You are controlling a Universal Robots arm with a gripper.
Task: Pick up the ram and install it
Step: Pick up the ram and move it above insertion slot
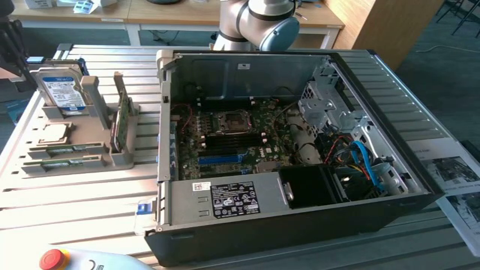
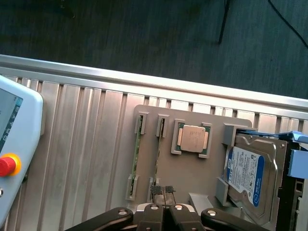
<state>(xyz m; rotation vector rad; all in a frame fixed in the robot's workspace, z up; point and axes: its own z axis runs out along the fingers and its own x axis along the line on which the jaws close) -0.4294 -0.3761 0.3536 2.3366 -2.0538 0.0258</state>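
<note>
- My pincer (image 2: 163,190) is together: the dark fingertips (image 2: 156,190) are pressed pad to pad and nothing is caught between them.
- Right past the tips is the ram (image 2: 158,149), a thin green stick set on edge in a slot of the grey holder (image 2: 192,173). My tips hang over one end of it, and they do not touch it.
- A second ram stick (image 2: 136,154) stands in the parallel slot, on the side away from the processor.
- The processor (image 2: 192,138) lies flat in its square pocket on the ram's other side.
- Further along the holder, a hard drive (image 2: 245,175) with a blue and white label leans in its bracket.
- The holder rests on a slatted metal table (image 2: 86,144). A pendant (image 2: 19,125) with a red button (image 2: 7,164) lies on the same table, well apart from the holder.
- Farther off, on the exterior view's right of the holder, an open computer case (image 1: 300,225) lies on its side, showing the motherboard (image 1: 232,135) and its blue slot strip (image 1: 221,158).
- My arm (image 1: 259,22) rises behind the case.
</note>
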